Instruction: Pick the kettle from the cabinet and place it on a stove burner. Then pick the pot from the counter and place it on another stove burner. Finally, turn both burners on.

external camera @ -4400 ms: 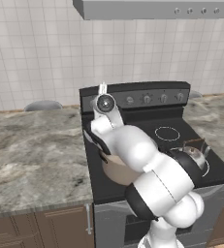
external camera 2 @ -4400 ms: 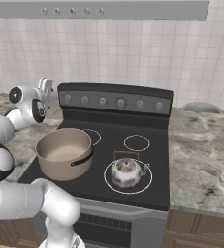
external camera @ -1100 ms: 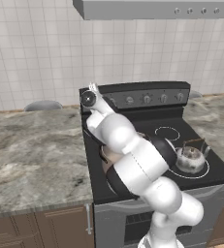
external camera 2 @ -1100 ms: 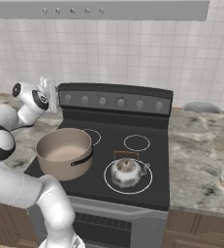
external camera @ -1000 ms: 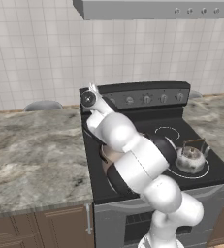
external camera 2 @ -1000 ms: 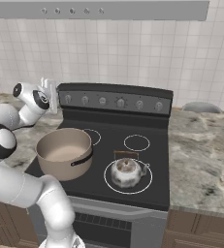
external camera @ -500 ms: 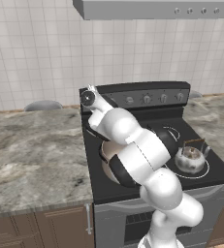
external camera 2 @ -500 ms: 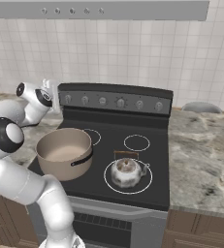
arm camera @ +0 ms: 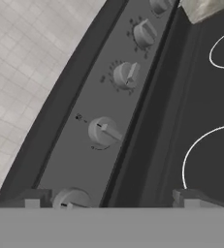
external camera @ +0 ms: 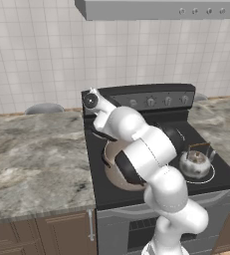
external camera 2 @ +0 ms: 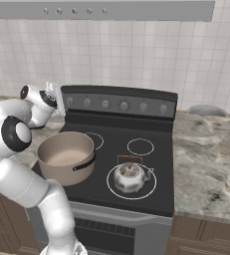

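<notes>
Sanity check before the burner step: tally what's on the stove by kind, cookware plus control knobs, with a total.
Pot: 1
Kettle: 1
Knobs: 6
Total: 8

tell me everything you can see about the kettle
The kettle is small, squat and shiny silver, with a thin dark arched handle standing up over its lid and a short spout. It sits upright inside the white ring of the stove's front right burner, apart from the pot beside it. Nothing holds it.
</notes>
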